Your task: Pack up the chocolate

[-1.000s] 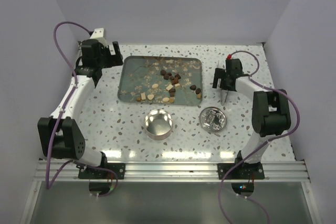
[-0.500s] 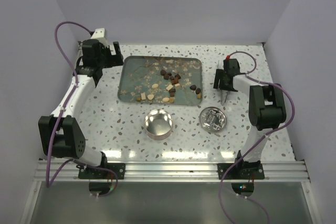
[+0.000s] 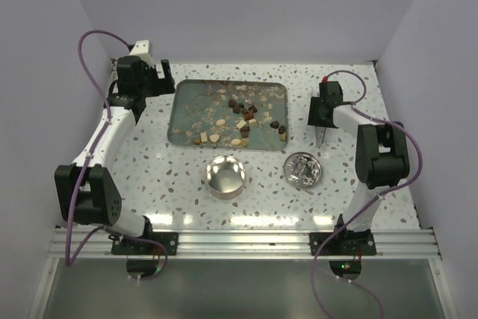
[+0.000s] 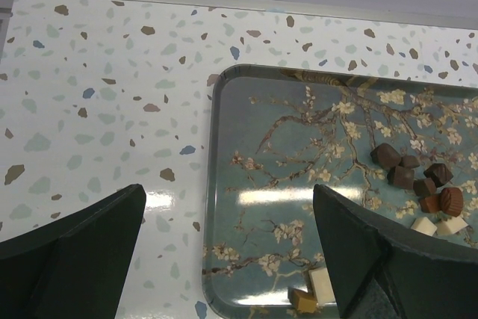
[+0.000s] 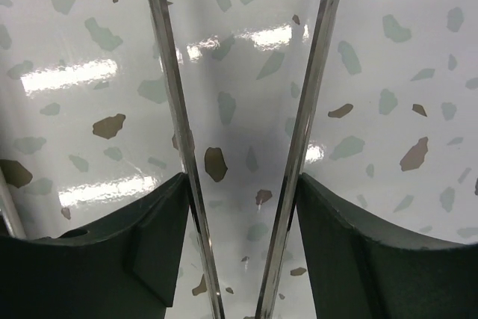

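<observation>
White speckled table (image 3: 187,207) fills the floor of the booth, walled in on the left, the right and the far side, and both arms are up at the far end. Biggest thing on it is the blossom-patterned tray (image 3: 187,106), and that is where all the chocolate (image 3: 243,121) sits, scattered over its middle and near side, dark, tan and cream pieces mixed. Just near of the tray stands the round tin (image 3: 225,177), and it looks bare inside, so I'd say nothing is packed yet and the whole job is ahead. Right of the tin lies the lid (image 3: 302,169), shiny, its contents too small to make out. Left gripper (image 4: 228,188) hangs with jaws spread wide and nothing between them, over the tray's far-left corner, well apart from the pieces. Right gripper (image 5: 240,177) hovers over bare tabletop just right of the tray, its fingers pressed on the two blades of the tweezers (image 5: 168,72), whose tips stand apart with nothing in them. Room now: the tray has a raised rim, so those tips must lift over its right edge to reach the nearest pieces. Between tray and tin the table is open, a short clean run. The right wall is close behind that arm's elbow, tighter there.
</observation>
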Action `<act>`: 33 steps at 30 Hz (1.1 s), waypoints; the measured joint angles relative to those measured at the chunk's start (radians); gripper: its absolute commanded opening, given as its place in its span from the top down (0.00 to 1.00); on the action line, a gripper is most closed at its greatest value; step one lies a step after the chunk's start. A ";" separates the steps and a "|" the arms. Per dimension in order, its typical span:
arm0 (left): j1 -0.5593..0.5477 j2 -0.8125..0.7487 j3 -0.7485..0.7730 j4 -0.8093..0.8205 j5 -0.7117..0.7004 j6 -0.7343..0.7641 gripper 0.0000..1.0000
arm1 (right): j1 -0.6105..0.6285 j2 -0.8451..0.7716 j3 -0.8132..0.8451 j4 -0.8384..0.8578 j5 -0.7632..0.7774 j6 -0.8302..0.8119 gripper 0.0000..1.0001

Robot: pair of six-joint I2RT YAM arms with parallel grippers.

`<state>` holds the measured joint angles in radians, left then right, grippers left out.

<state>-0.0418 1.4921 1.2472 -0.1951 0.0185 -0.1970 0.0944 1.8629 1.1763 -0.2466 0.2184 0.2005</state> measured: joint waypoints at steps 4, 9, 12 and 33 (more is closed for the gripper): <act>0.000 0.003 0.000 0.000 0.000 0.000 0.00 | 0.000 -0.050 0.023 -0.039 -0.001 -0.011 0.38; 0.000 0.012 0.000 0.000 0.000 0.002 0.00 | 0.000 -0.093 0.079 -0.070 -0.005 -0.015 0.39; 0.000 0.018 0.000 0.000 0.000 0.003 0.00 | 0.000 -0.116 0.097 -0.098 -0.010 -0.019 0.39; 0.000 0.061 0.008 0.014 0.030 0.007 0.00 | 0.000 -0.363 0.127 -0.297 -0.120 -0.050 0.46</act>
<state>-0.0418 1.5532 1.2552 -0.1810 0.0483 -0.1902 0.0944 1.4998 1.3033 -0.5438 0.0982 0.1501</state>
